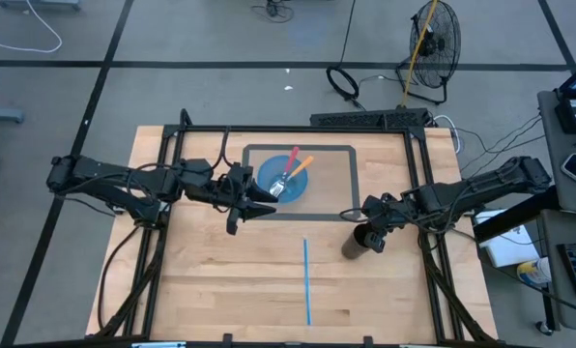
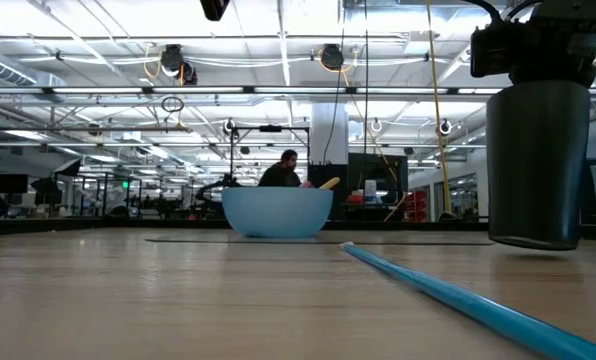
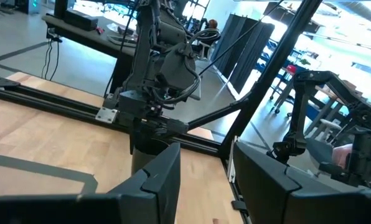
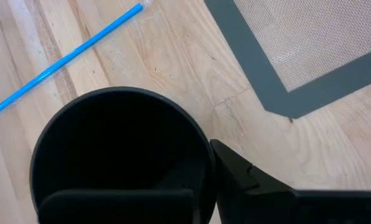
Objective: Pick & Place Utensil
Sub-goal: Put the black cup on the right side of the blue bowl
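Two utensils (image 1: pixel 290 174) are seen lying in the blue bowl (image 1: pixel 269 180) on the mat while the black cup (image 1: pixel 354 243) is clamped by its rim in the right jaws, lifted clear of the worktop (image 1: pixel 220 280), and the left jaws, part-open and empty beside the bowl, are next required to grasp one.

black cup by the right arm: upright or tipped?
Upright. The low view shows the black cup vertical, mouth up, its base just off the table. The right gripper is shut on its rim, one finger inside.
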